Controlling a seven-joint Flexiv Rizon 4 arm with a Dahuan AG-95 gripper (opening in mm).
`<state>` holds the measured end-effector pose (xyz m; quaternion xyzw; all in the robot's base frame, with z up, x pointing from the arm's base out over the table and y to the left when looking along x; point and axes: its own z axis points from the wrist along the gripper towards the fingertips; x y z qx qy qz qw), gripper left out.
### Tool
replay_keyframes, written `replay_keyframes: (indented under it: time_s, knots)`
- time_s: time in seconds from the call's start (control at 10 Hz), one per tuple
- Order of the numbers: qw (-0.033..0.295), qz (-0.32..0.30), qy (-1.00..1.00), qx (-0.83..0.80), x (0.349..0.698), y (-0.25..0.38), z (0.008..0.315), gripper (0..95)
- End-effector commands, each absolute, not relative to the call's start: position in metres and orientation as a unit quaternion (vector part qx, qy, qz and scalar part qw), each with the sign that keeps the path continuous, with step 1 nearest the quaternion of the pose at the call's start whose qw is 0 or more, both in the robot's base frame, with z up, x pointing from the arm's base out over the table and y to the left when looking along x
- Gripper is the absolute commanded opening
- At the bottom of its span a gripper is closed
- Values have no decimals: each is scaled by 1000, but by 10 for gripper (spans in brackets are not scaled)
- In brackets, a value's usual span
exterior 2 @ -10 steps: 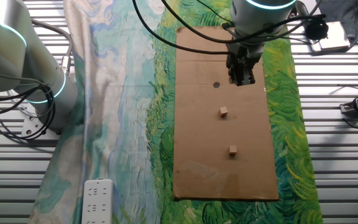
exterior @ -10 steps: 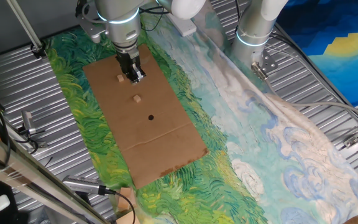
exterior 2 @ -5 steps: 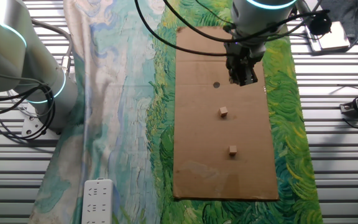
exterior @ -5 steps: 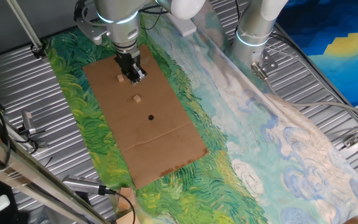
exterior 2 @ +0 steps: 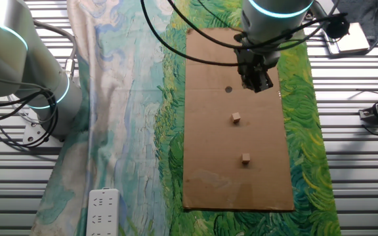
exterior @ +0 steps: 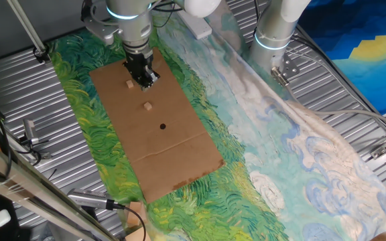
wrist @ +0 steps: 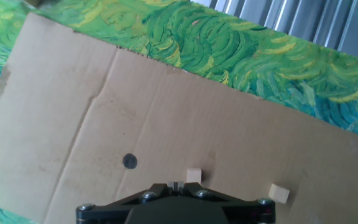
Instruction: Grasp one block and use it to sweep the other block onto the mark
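Note:
Two small tan wooden blocks lie on a brown cardboard sheet (exterior: 179,150). One block (exterior: 130,84) is just left of my gripper (exterior: 144,79); the other block (exterior: 147,106) lies between it and the mark (exterior: 163,126), a small black dot. In the other fixed view the gripper (exterior 2: 258,81) hangs above the sheet beside the mark (exterior 2: 228,90), with the blocks (exterior 2: 235,117) (exterior 2: 245,158) further along. In the hand view the gripper (wrist: 174,185) shows jaws pressed together and holding nothing, with the mark (wrist: 130,162) and both blocks (wrist: 194,176) (wrist: 279,193) below.
The cardboard lies on a green and blue painted cloth (exterior: 246,174) over a ribbed metal table. A second robot base (exterior: 273,33) stands at the back right. A white power strip (exterior 2: 103,211) lies near the cloth's edge.
The hand has turned slightly and stays at the same height above the cardboard. Both blocks and the mark stay where they were.

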<state>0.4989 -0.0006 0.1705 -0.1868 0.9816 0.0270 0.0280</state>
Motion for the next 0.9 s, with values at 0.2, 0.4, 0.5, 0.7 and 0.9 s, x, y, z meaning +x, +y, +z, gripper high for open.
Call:
replay_keyframes:
  time_s: [0.2,0.4,0.5,0.7,0.9]
  knots:
    - [11,36,981,-191,500,0,170,0]
    - [5,37,977,-209,500,0,170,0]
    - [5,37,977,-212,500,0,170,0]
    - [7,34,977,-212,500,0,170,0]
    - [6,24,976,-215,500,0,170,0]
